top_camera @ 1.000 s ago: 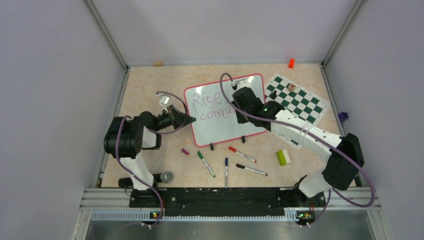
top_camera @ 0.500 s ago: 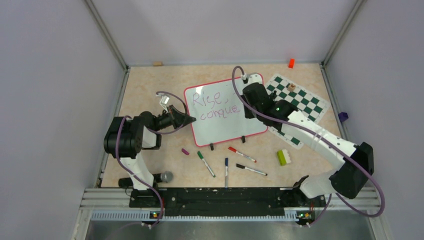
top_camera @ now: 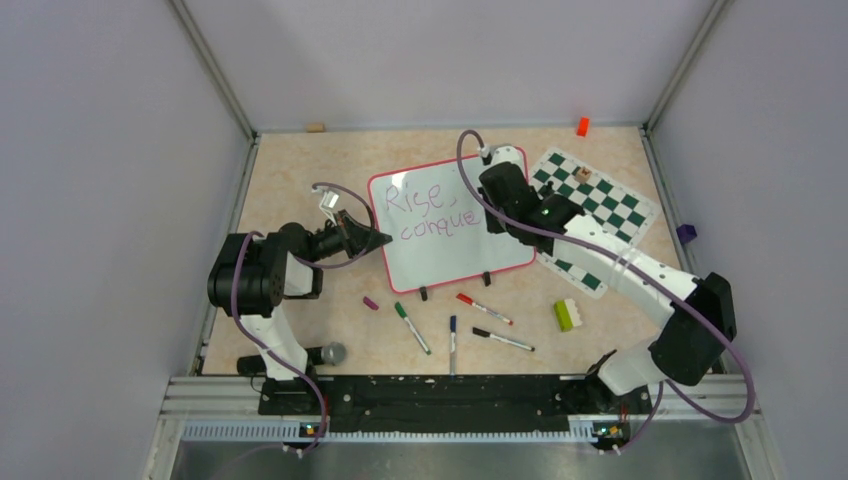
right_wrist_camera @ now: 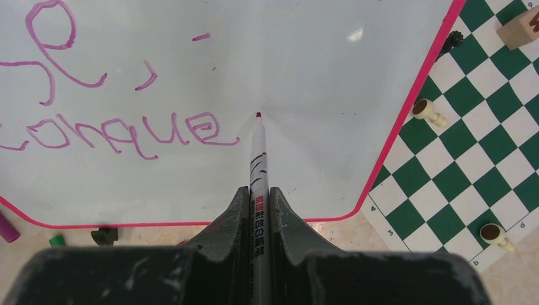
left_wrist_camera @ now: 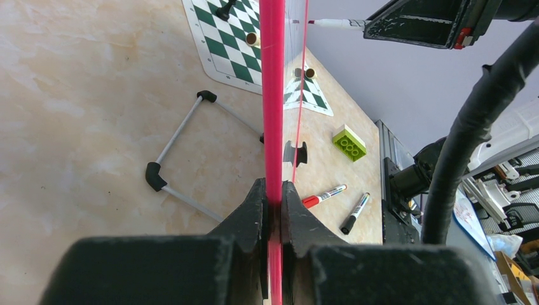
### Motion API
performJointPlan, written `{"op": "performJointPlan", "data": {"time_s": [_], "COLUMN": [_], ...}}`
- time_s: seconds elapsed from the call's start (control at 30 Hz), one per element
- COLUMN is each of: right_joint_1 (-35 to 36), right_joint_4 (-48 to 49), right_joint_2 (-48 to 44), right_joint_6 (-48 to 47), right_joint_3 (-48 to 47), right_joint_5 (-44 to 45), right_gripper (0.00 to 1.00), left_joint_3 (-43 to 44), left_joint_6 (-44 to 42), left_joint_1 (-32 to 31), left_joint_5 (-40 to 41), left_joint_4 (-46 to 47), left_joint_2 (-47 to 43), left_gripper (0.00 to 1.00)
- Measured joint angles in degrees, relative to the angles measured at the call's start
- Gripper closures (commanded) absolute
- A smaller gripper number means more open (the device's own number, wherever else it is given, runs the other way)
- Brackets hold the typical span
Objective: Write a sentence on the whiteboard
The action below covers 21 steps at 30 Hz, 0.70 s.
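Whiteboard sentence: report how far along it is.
Done: "Rise," and "conque" stand on the whiteboard. In hand: right fingers grip the marker, tip just past the "e"; left fingers clamp the rim. Left: finishing "conque" and any further words.

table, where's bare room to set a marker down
Barest: the far-left table patch, bordered by the left wall, the whiteboard and the left arm. Also the far strip behind the whiteboard. Crowded: the near strip, with four pens, a purple cap and a green brick; the chess mat fills the right. The right pincer holds its marker over the whiteboard.
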<state>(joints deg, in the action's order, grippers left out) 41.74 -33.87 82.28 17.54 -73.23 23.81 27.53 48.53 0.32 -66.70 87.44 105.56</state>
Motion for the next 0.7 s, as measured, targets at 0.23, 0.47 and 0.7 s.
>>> {"op": "performJointPlan", "data": {"time_s": [0.23,0.47,0.7], "right_joint_1": [-0.50,-0.66,-0.66], "right_joint_4": [1.14,2.12,1.53], "right_joint_2": [1.11,0.68,-1.22], "right_joint_6": [0.00,0.31,1.11], "right_joint_3": [0.00,2.45,6.54], "right_joint_5": [0.66,0.46,-0.83], "right_gripper": [1.00,1.00,1.00], "left_joint_3": [0.00,0.00,0.00], "left_joint_6": [-0.02,0.04,0.07], "left_joint_1": [0.00,0.00,0.00], "left_joint_5": [0.00,0.07,0.04], "left_joint_4": [0.00,0.00,0.00], "left_joint_2": [0.00,0.00,0.00], "left_gripper": [1.00,1.00,1.00]}}
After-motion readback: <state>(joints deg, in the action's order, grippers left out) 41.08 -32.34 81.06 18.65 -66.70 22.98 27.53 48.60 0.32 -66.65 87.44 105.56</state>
